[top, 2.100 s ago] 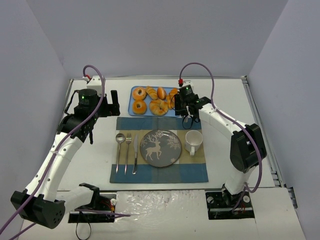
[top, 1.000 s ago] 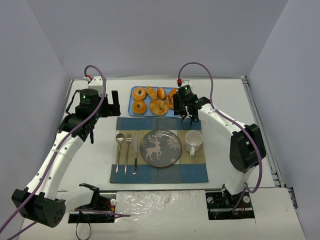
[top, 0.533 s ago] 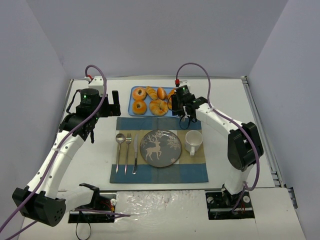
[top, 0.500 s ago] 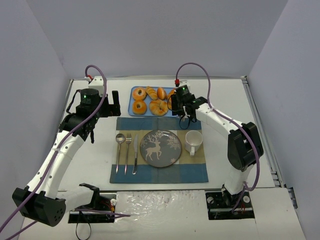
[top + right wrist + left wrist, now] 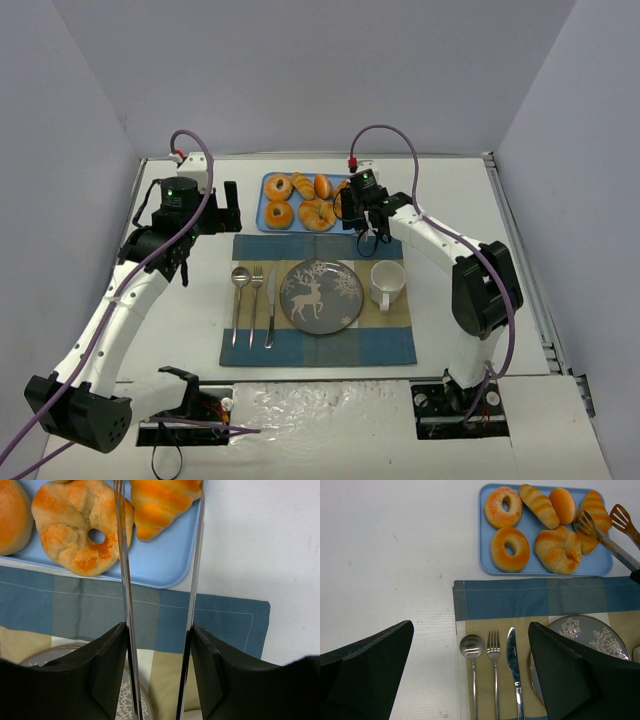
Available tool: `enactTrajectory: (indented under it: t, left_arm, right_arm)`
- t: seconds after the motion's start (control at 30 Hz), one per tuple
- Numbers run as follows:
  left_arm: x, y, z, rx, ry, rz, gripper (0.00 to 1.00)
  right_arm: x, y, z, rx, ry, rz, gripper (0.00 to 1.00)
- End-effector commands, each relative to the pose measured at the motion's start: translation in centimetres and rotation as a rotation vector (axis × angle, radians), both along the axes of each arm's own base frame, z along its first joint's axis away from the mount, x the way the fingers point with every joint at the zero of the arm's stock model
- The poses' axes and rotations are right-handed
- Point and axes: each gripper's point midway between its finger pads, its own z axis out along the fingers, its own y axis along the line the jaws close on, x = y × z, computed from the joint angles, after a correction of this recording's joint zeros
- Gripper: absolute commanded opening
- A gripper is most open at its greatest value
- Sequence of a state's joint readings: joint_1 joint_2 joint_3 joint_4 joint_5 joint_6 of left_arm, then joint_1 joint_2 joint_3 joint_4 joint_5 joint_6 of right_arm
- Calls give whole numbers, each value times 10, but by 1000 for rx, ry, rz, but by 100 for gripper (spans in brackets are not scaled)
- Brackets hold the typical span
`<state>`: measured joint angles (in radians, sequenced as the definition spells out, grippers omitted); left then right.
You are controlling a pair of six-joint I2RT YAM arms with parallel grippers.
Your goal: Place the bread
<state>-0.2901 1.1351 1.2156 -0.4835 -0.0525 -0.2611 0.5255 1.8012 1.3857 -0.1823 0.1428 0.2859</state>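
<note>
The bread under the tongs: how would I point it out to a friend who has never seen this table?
Find the blue tray beyond the placemat. The bread lies at its right end, between the two arms of the tongs. It is long, orange-striped and tapered, fatter than the ridged stick mid-tray, unlike the ring donuts.

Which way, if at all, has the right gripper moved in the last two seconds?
Yes. In the top view the right gripper, holding tongs, has shifted left, closer to the blue tray.
</note>
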Motion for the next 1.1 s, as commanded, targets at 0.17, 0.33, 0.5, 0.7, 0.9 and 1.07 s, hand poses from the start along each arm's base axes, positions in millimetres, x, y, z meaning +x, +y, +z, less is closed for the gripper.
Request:
enactTrajectory:
  t: [0.17, 0.33, 0.5, 0.7, 0.9, 1.07]
  left_arm:
    - [9, 2, 33, -7, -94, 2, 97]
    - [9, 2, 33, -7, -94, 3, 97]
    - [9, 2, 32, -6, -91, 3, 97]
    - [9, 2, 33, -6, -92, 4, 97]
    - [8, 2, 32, -5, -92, 2, 97]
    - [8, 2, 33, -5, -95, 4, 97]
  right_arm:
    - [21, 3, 10, -16, -68, -28, 48]
    - [22, 1, 8, -16, -62, -30, 44]
    - [20, 1, 13, -8, -69, -28, 24]
    - [18, -3, 28, 2, -101, -43, 3]
    - [14, -14, 60, 12, -170, -82, 0]
    - [11, -25, 85, 14, -228, -123, 0]
